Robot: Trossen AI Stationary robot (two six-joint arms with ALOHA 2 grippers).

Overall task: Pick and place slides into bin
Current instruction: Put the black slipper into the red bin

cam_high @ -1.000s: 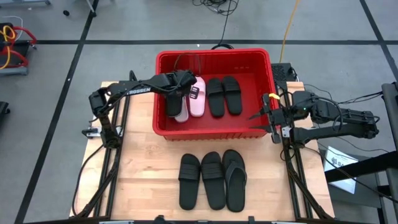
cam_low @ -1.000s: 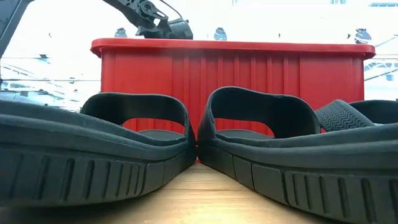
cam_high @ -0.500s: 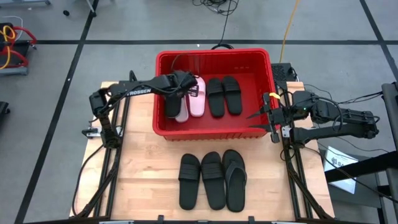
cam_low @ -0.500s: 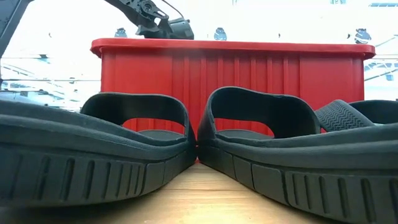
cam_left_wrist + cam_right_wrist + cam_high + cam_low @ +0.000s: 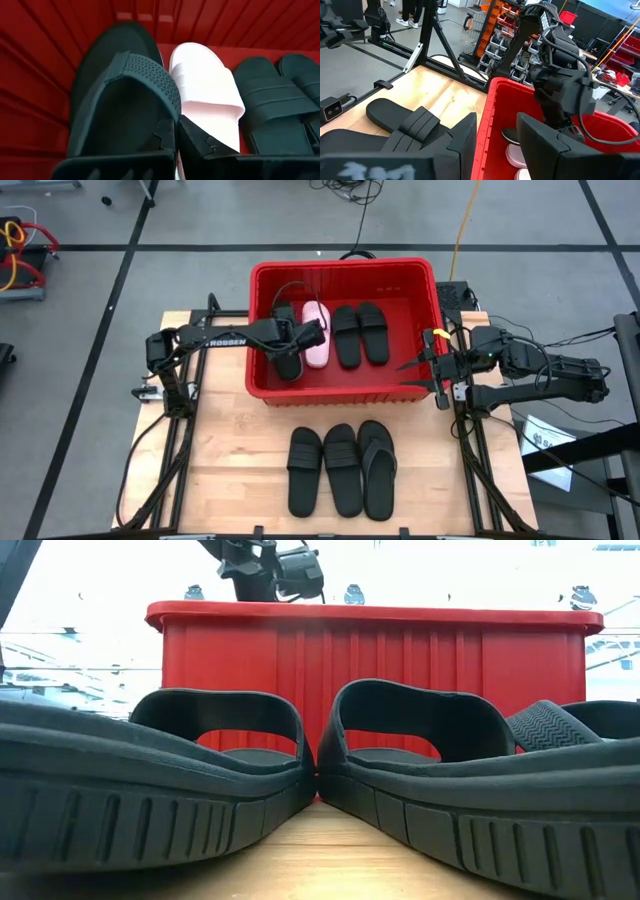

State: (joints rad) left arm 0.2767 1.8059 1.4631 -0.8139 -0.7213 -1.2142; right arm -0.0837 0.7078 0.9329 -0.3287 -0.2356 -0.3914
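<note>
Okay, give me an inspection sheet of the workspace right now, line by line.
Surface: wooden table.
Job's things: red bin holds a black thong slide, two pink slides and two black slides; three black slides on the table.
Clutter: nothing seen.
End effectors: left end effector over the bin, shut; right end effector open, at the bin's right wall.
Cables: yellow cable on the floor.
Surroundings: grey floor.

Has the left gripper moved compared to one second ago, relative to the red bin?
Yes. In the high view the left gripper has turned and shifted slightly, and now sits over the black thong slide.
</note>
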